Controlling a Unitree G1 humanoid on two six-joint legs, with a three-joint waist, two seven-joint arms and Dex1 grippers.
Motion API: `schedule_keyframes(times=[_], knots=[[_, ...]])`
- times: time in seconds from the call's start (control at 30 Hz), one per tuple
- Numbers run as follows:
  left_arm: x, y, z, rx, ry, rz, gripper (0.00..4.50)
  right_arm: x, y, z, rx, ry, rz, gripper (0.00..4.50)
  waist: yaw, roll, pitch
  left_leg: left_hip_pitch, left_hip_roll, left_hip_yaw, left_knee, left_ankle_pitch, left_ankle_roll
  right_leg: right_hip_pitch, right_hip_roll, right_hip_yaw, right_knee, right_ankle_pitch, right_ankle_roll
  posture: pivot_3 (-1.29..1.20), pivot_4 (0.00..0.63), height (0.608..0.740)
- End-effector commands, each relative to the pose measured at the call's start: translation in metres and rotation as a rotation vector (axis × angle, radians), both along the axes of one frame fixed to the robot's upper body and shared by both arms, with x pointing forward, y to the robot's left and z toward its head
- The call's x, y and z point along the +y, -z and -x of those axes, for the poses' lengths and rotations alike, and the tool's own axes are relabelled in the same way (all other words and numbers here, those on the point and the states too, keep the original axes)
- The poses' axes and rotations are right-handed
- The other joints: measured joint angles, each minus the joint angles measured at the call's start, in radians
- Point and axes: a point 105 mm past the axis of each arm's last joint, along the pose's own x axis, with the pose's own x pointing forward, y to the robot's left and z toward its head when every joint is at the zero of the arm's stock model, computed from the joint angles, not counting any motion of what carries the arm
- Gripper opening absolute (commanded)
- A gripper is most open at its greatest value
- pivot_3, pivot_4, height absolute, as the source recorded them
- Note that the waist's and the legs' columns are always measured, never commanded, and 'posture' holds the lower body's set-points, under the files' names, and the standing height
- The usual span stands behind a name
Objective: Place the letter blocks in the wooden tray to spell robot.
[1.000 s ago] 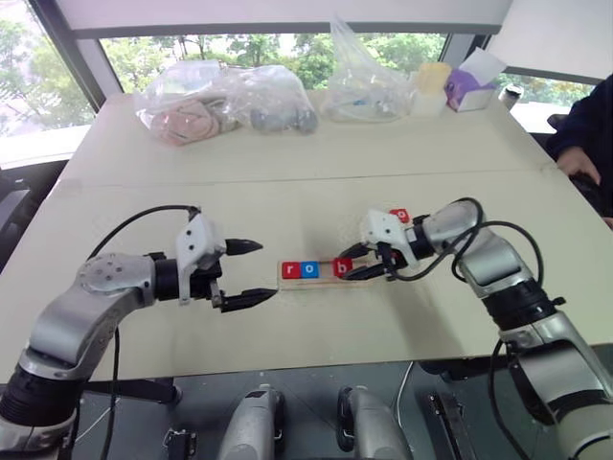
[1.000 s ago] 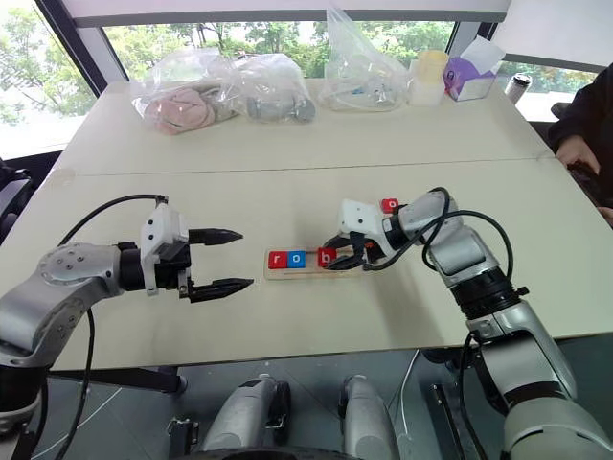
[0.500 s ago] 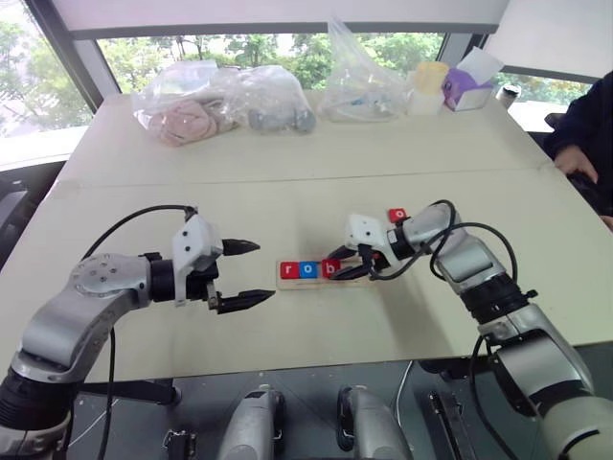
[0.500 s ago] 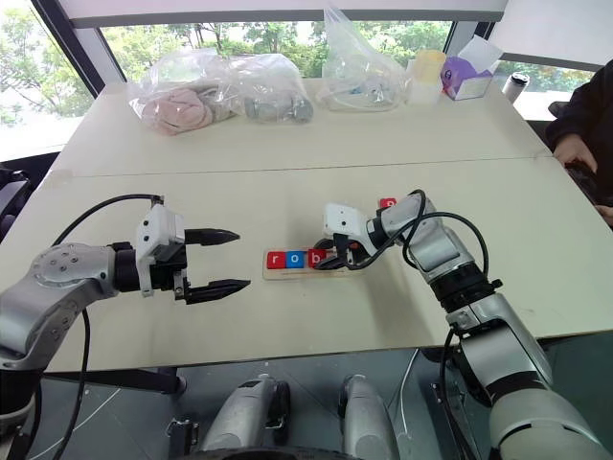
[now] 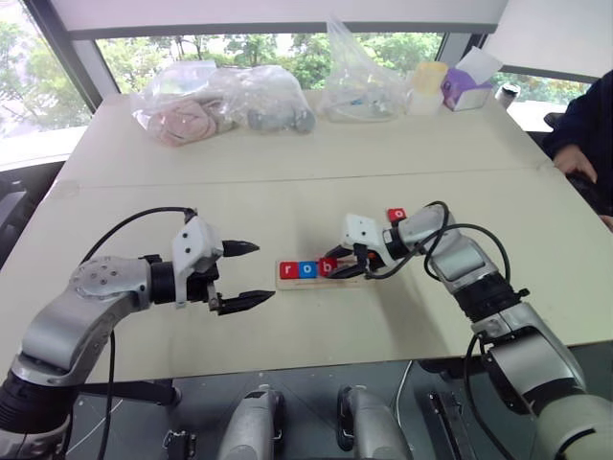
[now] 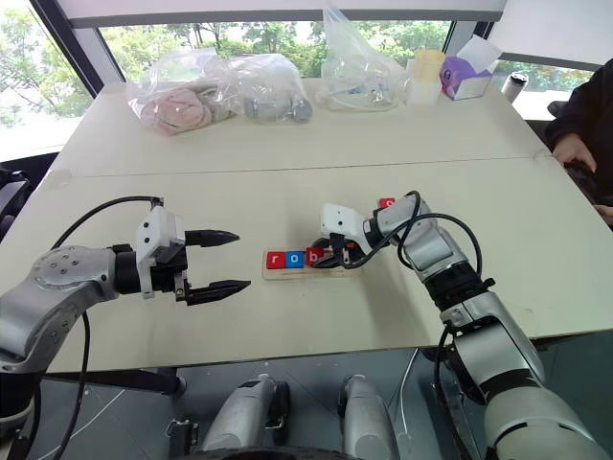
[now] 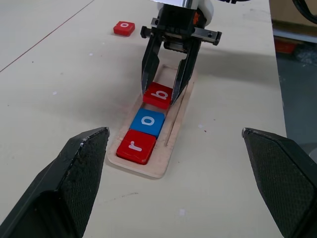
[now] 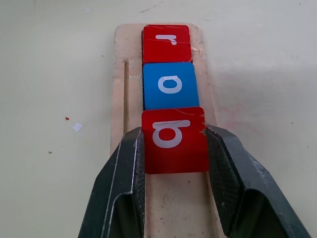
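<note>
Pinched between the right gripper's (image 8: 174, 198) two black fingers: red square b block (image 8: 174, 140), in the long light-wood tray (image 7: 176, 116), touching the blue o block (image 8: 170, 85), red r block (image 8: 166, 42) at the far end. Tray's long axis in line with those fingers; empty slots back toward the wrist. Left gripper (image 5: 244, 275) spread wide, empty, well apart, facing the r end. Loose red o block (image 7: 123, 28) beyond the right wrist, nearer that arm.

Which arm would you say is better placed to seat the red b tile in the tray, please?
Right. The right gripper is already shut on the red b tile over the wooden tray, beside the blue o tile; the left gripper hangs open, apart.
</note>
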Motion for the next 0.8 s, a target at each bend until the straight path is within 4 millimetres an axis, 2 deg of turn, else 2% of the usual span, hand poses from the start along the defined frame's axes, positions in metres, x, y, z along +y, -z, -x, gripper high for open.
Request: schedule_keyframes(times=[0.03, 0.13, 0.17, 0.27, 0.33, 0.43, 0.57, 0.7, 0.8], knots=[[-0.002, -0.012, 0.002, -0.054, 0.009, 0.007, 4.5, 0.006, -0.013, -0.004, -0.047, -0.016, -0.022, 1.15, 0.0, 0.0, 0.0, 0.0, 0.0, 0.0, 0.0, 0.0, 0.0, 0.0, 0.0, 0.0, 0.0, 0.0, 0.0, 0.0, 0.15, 0.725], [-0.002, -0.012, 0.002, -0.054, 0.01, 0.007, 4.5, 0.007, -0.013, -0.003, -0.046, -0.018, -0.024, 1.15, 0.0, 0.0, 0.0, 0.0, 0.0, 0.0, 0.0, 0.0, 0.0, 0.0, 0.0, 0.0, 0.0, 0.0, 0.0, 0.0, 0.15, 0.725], [-0.003, -0.012, 0.002, -0.053, 0.01, 0.007, 4.5, 0.008, -0.013, -0.003, -0.045, -0.019, -0.025, 2.2, 0.0, 0.0, 0.0, 0.0, 0.0, 0.0, 0.0, 0.0, 0.0, 0.0, 0.0, 0.0, 0.0, 0.0, 0.0, 0.0, 0.15, 0.725], [-0.003, -0.012, 0.002, -0.055, 0.012, 0.005, 4.5, 0.009, -0.012, -0.003, -0.044, -0.021, -0.023, 3.7, 0.0, 0.0, 0.0, 0.0, 0.0, 0.0, 0.0, 0.0, 0.0, 0.0, 0.0, 0.0, 0.0, 0.0, 0.0, 0.0, 0.15, 0.725], [-0.003, -0.013, 0.002, -0.056, 0.012, 0.007, 4.5, 0.009, -0.012, -0.003, -0.044, -0.021, -0.024, 4.46, 0.0, 0.0, 0.0, 0.0, 0.0, 0.0, 0.0, 0.0, 0.0, 0.0, 0.0, 0.0, 0.0, 0.0, 0.0, 0.0, 0.15, 0.725], [-0.003, -0.013, 0.002, -0.056, 0.013, 0.005, 4.5, 0.01, -0.015, -0.003, -0.046, -0.02, -0.033, 4.46, -0.001, 0.0, 0.0, 0.0, 0.0, 0.0, 0.0, 0.0, 0.0, 0.0, 0.0, 0.0, 0.0, 0.0, 0.0, 0.0, 0.15, 0.725], [-0.004, -0.013, 0.002, -0.056, 0.014, 0.005, 4.5, 0.011, -0.028, -0.005, -0.057, -0.002, -0.084, 4.46, 0.0, 0.0, 0.0, 0.0, 0.0, 0.0, 0.0, 0.0, 0.0, 0.0, 0.0, 0.0, 0.0, 0.0, 0.0, 0.0, 0.15, 0.725], [-0.005, -0.013, 0.001, -0.056, 0.017, 0.01, 4.5, 0.012, -0.057, -0.026, -0.158, 0.12, -0.224, 4.46, -0.001, 0.0, 0.0, 0.0, 0.0, 0.0, 0.0, 0.0, -0.001, 0.0, 0.0, 0.0, 0.0, 0.0, 0.0, 0.0, 0.15, 0.725], [-0.005, -0.013, 0.001, -0.056, 0.02, 0.012, 4.5, 0.005, -0.056, -0.044, -0.271, 0.214, -0.224, 4.46, -0.002, 0.0, 0.0, 0.0, 0.0, 0.0, 0.0, 0.001, -0.001, 0.0, 0.0, 0.0, 0.001, 0.0, 0.0, 0.0, 0.15, 0.725]])
